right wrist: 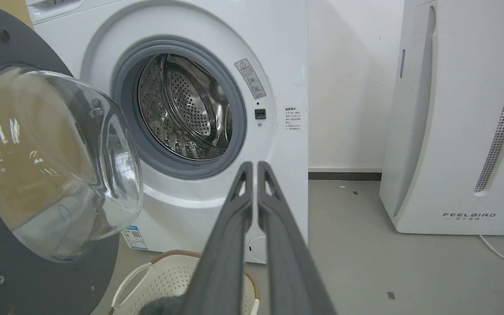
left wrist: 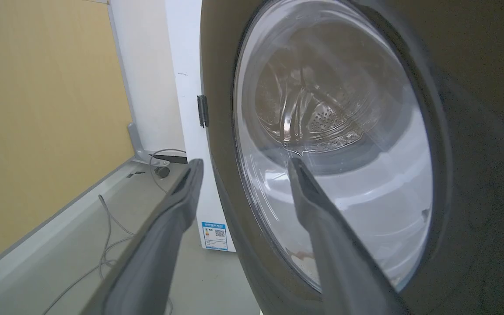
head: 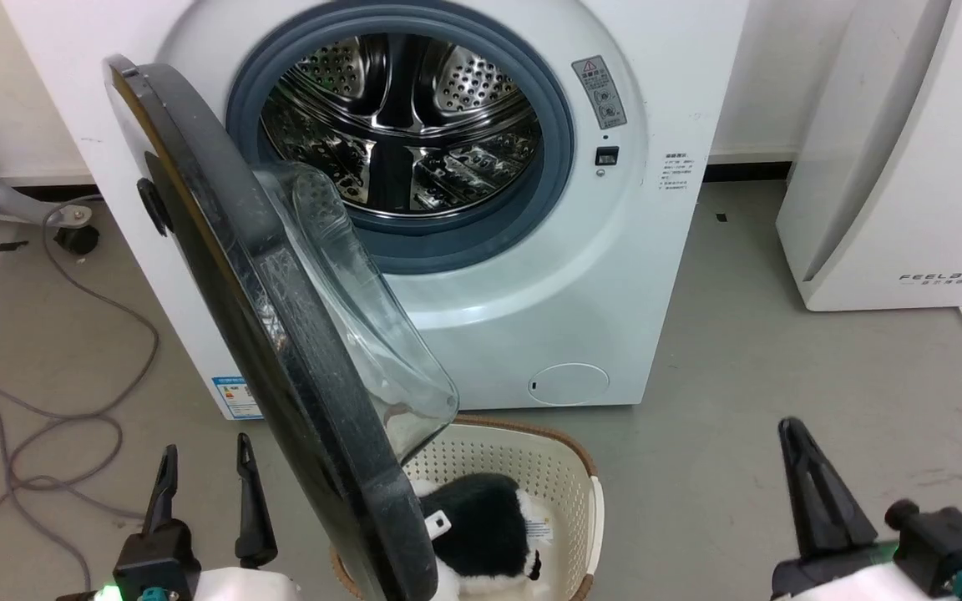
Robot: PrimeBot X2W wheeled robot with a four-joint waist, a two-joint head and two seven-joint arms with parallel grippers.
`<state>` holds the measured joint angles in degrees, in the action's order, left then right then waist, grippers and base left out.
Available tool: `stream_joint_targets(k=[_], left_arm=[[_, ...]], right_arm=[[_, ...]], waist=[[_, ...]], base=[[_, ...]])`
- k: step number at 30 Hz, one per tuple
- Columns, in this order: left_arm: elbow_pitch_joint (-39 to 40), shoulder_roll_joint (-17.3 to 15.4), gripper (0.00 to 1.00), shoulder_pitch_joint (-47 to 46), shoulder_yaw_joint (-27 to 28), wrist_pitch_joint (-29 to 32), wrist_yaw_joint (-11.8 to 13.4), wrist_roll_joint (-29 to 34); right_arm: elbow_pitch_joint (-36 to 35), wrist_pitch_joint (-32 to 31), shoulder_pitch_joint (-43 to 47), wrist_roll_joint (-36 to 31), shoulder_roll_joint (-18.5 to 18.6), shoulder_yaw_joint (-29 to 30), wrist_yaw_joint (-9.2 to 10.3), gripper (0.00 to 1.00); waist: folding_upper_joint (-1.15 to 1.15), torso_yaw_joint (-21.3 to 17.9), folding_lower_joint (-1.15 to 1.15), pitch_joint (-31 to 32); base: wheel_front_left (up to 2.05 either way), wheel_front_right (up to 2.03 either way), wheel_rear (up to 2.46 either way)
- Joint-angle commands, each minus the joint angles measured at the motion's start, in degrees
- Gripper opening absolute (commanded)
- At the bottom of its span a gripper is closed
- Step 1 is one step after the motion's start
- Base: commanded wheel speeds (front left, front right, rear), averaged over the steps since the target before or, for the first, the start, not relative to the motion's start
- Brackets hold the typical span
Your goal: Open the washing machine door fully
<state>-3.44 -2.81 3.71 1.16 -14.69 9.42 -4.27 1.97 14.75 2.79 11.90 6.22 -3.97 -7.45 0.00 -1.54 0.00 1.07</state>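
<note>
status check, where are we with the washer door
Left pincer open, empty, outside the door. Right pincer shut, empty. Door partway open. Basket on floor by its inner side.

The washing machine [head: 531,292] stands ahead of me on the floor [head: 740,376]. The washing machine door [head: 281,359] swings out toward me from its left side. My left pincer [head: 206,446] sits left of the door and my right pincer [head: 807,476] is well off to its right. A basket [head: 564,467] stands before the machine, partly under the door, with a soft toy [head: 481,526] in it. An appliance [head: 890,167] stands right of the machine, and cables [head: 47,401] lie to its left.
</note>
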Motion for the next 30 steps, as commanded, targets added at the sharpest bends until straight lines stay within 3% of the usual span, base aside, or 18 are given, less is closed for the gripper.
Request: stream_joint_targets(k=[1,8,9,10,11,16,22,24,30], left_arm=[[0.22,-0.07,1.0,0.41,-0.05,-0.3,-0.04,0.31],[0.85,-0.07,1.0,0.35,-0.09,-0.3,-0.22,0.15],[0.92,-0.07,0.95,0.36,0.06,-0.3,0.03,0.04],[1.11,-0.07,0.2,0.34,0.2,-0.3,0.33,0.07],[1.3,-0.07,0.0,0.35,0.24,-0.3,0.47,-0.01],[5.25,-0.07,0.0,-1.14,1.16,-0.3,0.62,0.24],[14.77,-0.23,0.0,-4.56,0.95,-0.3,-1.17,2.39],[22.27,-0.21,0.0,-6.26,-2.38,-0.3,-2.77,3.68],[27.96,-0.26,0.0,-6.71,-11.83,-0.3,-5.41,6.55]], right_arm=[[0.3,0.24,0.9,-0.56,-0.55,0.2,-0.03,1.0],[-0.22,0.24,2.28,-2.78,-2.33,1.2,-0.03,1.0],[-0.21,0.25,2.41,-2.97,-2.49,1.34,-0.03,1.0],[-0.08,0.25,2.57,-3.15,-2.62,1.45,-0.03,1.0],[-0.07,0.25,2.68,-3.43,-2.73,1.54,-0.03,1.0],[-1.61,0.25,3.26,-4.28,-3.11,2.9,-0.03,1.0],[-3.01,0.25,4.22,-4.66,-3.29,3.38,-0.03,1.0],[-3.57,0.25,4.57,-2.47,-3.32,3.39,-0.03,1.0],[-3.68,0.25,5.16,-2.42,-3.33,3.12,-0.03,1.0]], waist=[[0.0,0.09,0.0,0.01],[0.0,0.34,0.0,0.03],[0.0,0.41,0.0,0.06],[0.0,0.5,0.0,0.11],[0.0,0.61,0.0,0.17],[0.0,1.6,0.0,0.27],[0.0,2.5,0.0,0.53],[0.0,2.87,0.0,0.7],[0.0,3.71,0.0,1.1]], base=[[0.0,0.0,0.0],[0.0,0.0,0.0],[0.0,0.0,0.0],[0.0,0.0,0.0],[0.0,0.0,0.0],[0.0,0.0,0.0],[0.0,0.0,0.0],[0.0,0.0,0.0],[0.0,0.0,0.0]])
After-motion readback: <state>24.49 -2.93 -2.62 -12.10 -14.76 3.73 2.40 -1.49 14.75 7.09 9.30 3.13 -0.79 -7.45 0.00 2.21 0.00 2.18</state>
